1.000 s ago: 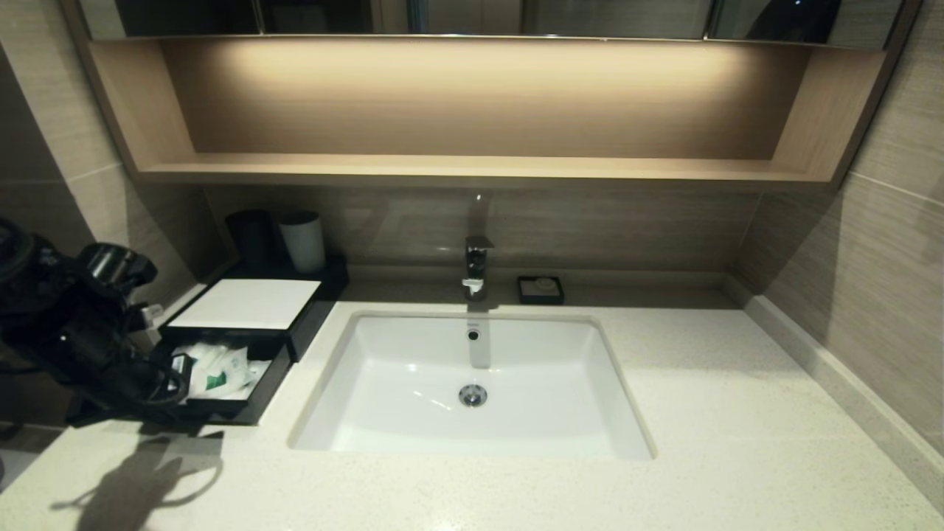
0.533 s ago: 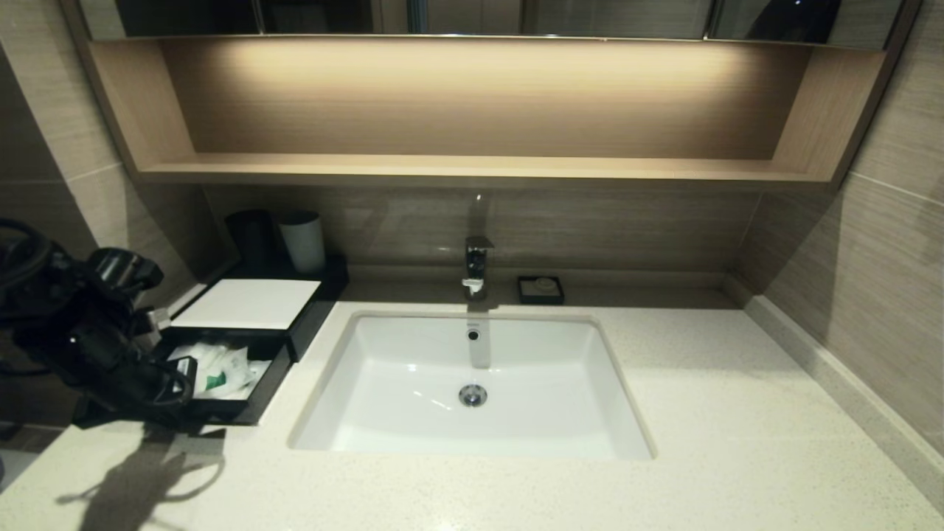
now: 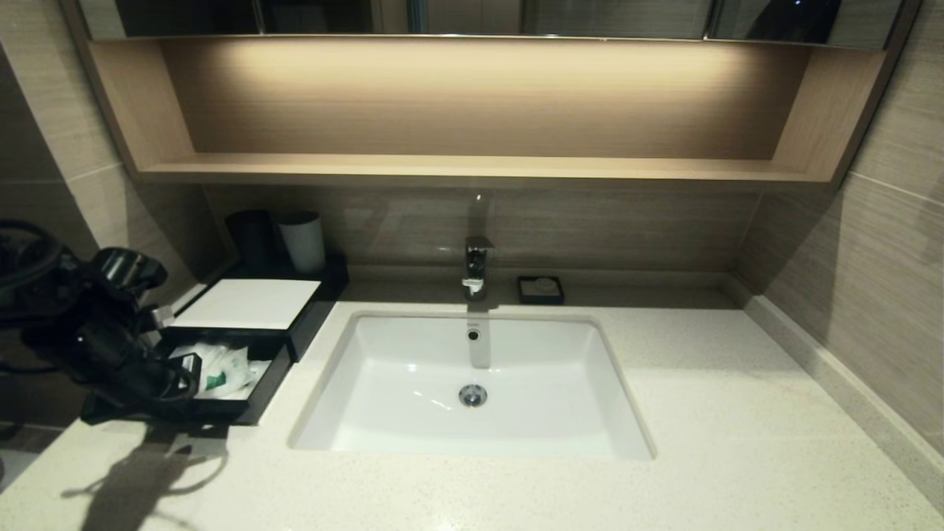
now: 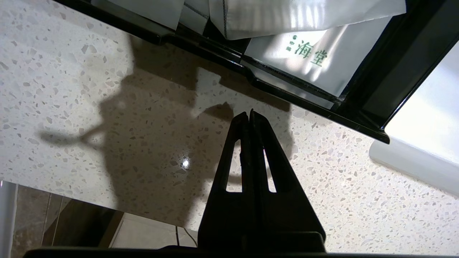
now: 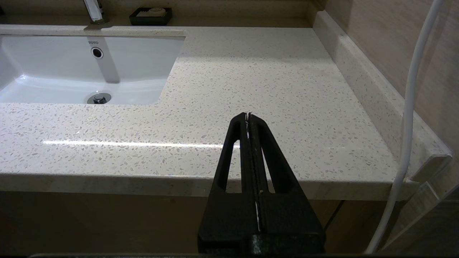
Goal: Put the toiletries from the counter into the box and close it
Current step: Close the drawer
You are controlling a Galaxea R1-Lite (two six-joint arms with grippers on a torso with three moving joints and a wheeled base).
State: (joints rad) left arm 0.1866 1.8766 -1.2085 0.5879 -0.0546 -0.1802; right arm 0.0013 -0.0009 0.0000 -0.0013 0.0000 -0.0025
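Hovering low at the drawer's front edge, the left gripper has its fingers pressed together, gripping nothing. The toiletries lie inside the pulled-out drawer of the box, left of the sink on the counter. The right gripper, fingers together and bare, sits off the counter's front edge.

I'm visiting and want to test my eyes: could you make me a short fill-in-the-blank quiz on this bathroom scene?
1. The white packets lie inside the black box's pulled-out ____.
2. The left claw hovers near the drawer's front with its fingers ____.
3. The soap dish sits beside the ____.
4. The right claw hangs over the counter's front ____.

Missing words: drawer; shut; faucet; edge
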